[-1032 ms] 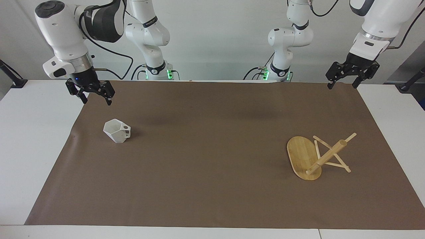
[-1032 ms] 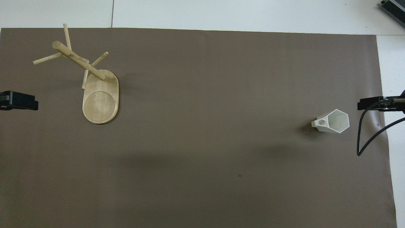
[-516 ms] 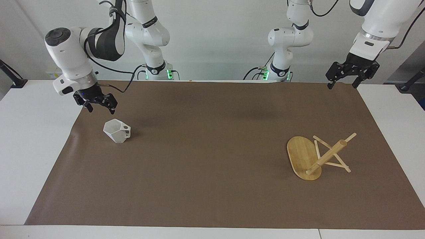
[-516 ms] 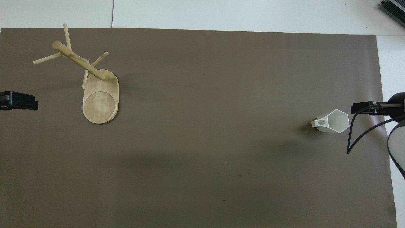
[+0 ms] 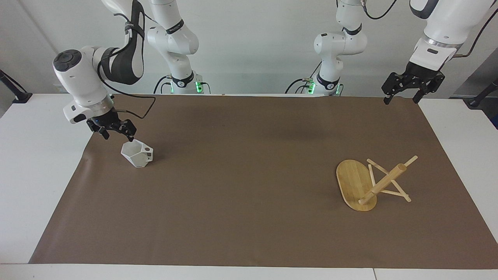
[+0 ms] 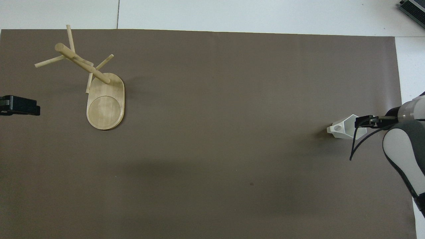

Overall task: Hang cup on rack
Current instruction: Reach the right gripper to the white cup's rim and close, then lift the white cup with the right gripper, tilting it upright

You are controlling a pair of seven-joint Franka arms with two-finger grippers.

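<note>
No readable writing anywhere. A brown mat (image 5: 249,182) covers the white counter (image 5: 35,155) before a pale wall. The cup (image 5: 136,153) sits toward the right arm's end; the right gripper (image 5: 113,132), fingers spread, hovers just above its rim, perhaps touching. The rack (image 5: 369,182) stands toward the left arm's end. The left gripper (image 5: 402,97) waits, spread, over the mat's corner.
</note>
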